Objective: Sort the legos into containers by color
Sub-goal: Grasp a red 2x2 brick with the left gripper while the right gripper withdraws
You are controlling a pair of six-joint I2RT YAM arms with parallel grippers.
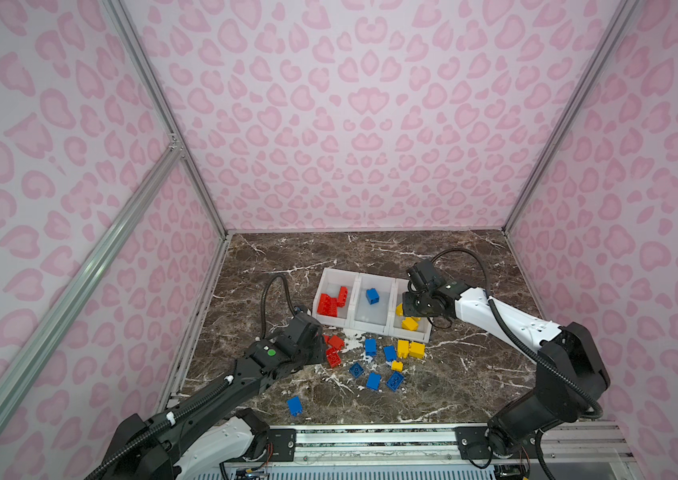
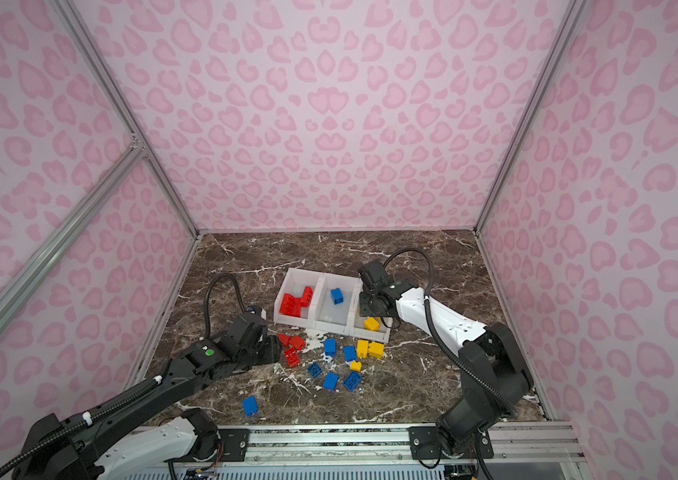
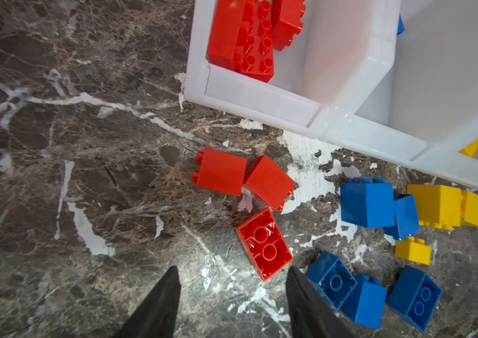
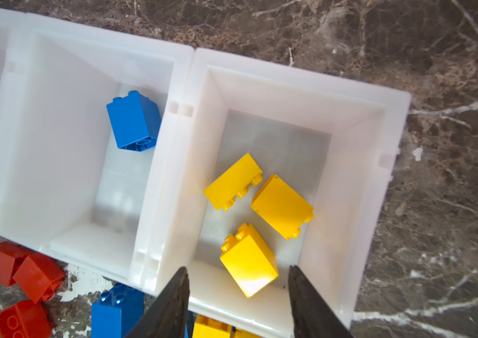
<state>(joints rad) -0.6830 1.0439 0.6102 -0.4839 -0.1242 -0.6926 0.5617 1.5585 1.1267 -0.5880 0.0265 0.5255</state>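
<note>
The containers (image 1: pixel 366 329) are three joined white bins at mid-table. Red legos (image 3: pixel 246 38) fill the left bin, one blue lego (image 4: pixel 134 121) lies in the middle bin, and three yellow legos (image 4: pixel 281 206) lie in the right bin. Loose red legos (image 1: pixel 334 351), blue legos (image 1: pixel 370 347) and yellow legos (image 1: pixel 410 349) lie in front of the bins. My left gripper (image 3: pixel 232 269) is open and empty, low over the table, just short of an upturned red lego (image 3: pixel 264 243). My right gripper (image 4: pixel 237 269) hangs open and empty above the right bin's front part.
A lone blue lego (image 1: pixel 295 406) lies apart, nearer the front rail (image 1: pixel 370 434). Pink patterned walls with metal posts close the table in on three sides. Both arms reach in from the front corners.
</note>
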